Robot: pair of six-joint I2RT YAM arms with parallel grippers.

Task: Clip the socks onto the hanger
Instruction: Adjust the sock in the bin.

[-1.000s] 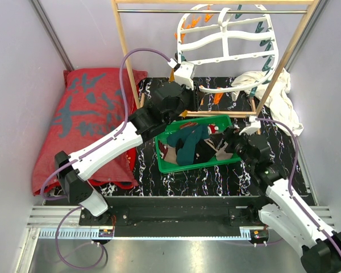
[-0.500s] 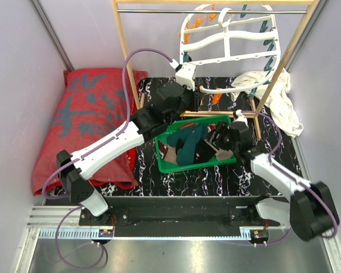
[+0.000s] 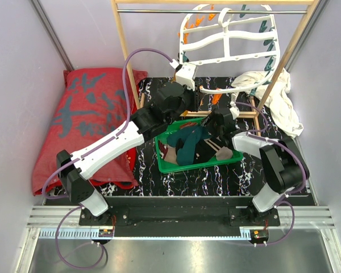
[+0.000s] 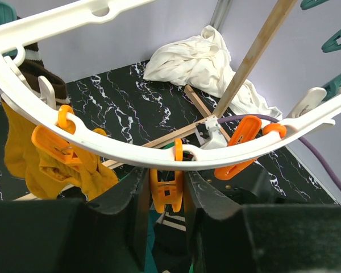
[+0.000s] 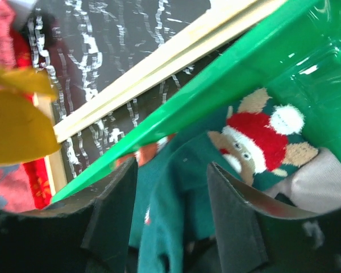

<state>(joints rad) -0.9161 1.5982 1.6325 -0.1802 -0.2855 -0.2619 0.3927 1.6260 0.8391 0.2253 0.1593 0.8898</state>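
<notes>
Orange peg (image 4: 166, 193) pinched in left claw (image 4: 166, 176), hanging off the hanger (image 4: 131, 152) rim at the worktop's twelve o'clock; mustard sock (image 4: 42, 170) apparently clipped just beside, at nine. Right claw (image 5: 171, 170) parted, gripping nothing, over teal sock (image 5: 165, 227) in green basket (image 5: 244, 79) mid-worktop. Likely slips: lifting tangled neighbours along; peg twisting out of a skewed pinch; hanger swinging away. Black marbled worktop (image 3: 216, 170), wooden rack (image 3: 127, 62), white cloth (image 3: 281, 96) at two, red cushion (image 3: 85, 119) at nine, grey walls.

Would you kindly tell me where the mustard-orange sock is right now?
In the left wrist view the mustard-orange sock hangs at the left, under the white hanger, behind an orange peg.
</notes>
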